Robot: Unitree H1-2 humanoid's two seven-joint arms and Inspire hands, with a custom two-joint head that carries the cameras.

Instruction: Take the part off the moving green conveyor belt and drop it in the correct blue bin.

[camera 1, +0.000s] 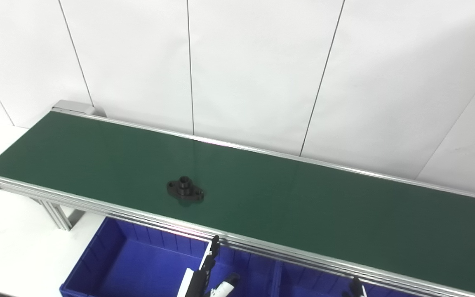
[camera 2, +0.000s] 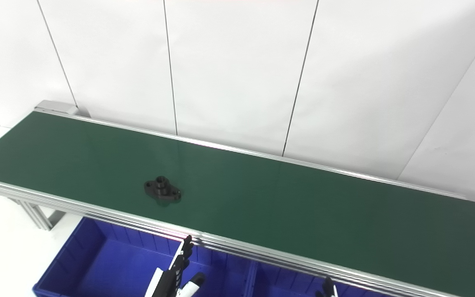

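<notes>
Black flanged metal part (camera 1: 185, 190) rides the green conveyor belt (camera 1: 303, 198) untouched; my left hand (camera 1: 206, 272), fingers apart and empty, waits to reach in.

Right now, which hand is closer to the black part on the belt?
Left. The left hand sits low over the blue bin, just below and slightly right of the black part. The right hand barely shows at the bottom edge, much farther right.
</notes>
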